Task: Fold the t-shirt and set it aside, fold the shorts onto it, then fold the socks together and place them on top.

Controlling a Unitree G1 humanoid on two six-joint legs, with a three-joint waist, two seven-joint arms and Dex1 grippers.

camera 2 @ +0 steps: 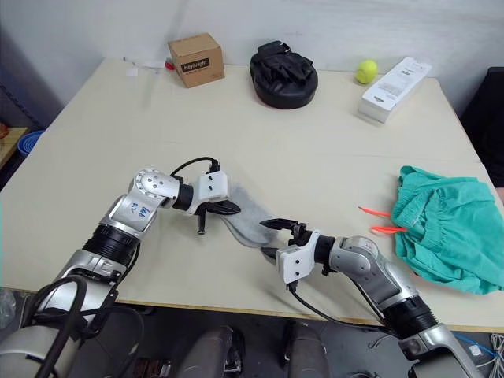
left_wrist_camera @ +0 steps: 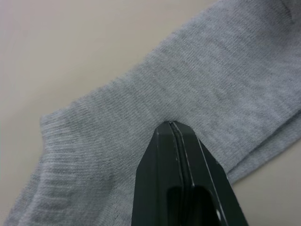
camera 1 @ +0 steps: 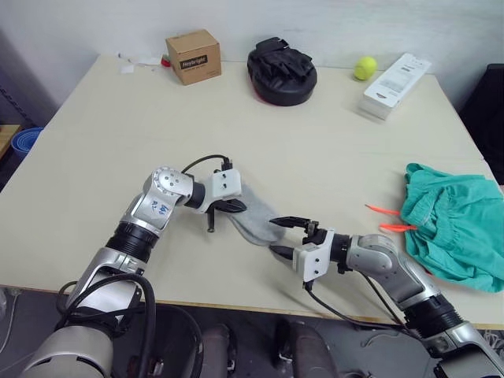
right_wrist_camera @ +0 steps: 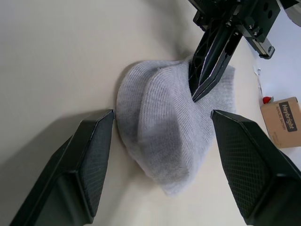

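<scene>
Left gripper pinched the socks (fingers clenched). Right gripper stood released just beside them; it should close squarely over both layers.

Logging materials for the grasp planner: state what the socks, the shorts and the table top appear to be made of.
Socks: light grey soft knit, matte; fine ribbed rows show, and the fabric bunches where the left end effector presses on it.
Shorts: teal-green thin woven-looking cloth, matte; it lies crumpled with a gathered waistband and an orange drawstring.
Table top: smooth beige hard surface, likely laminate.
</scene>
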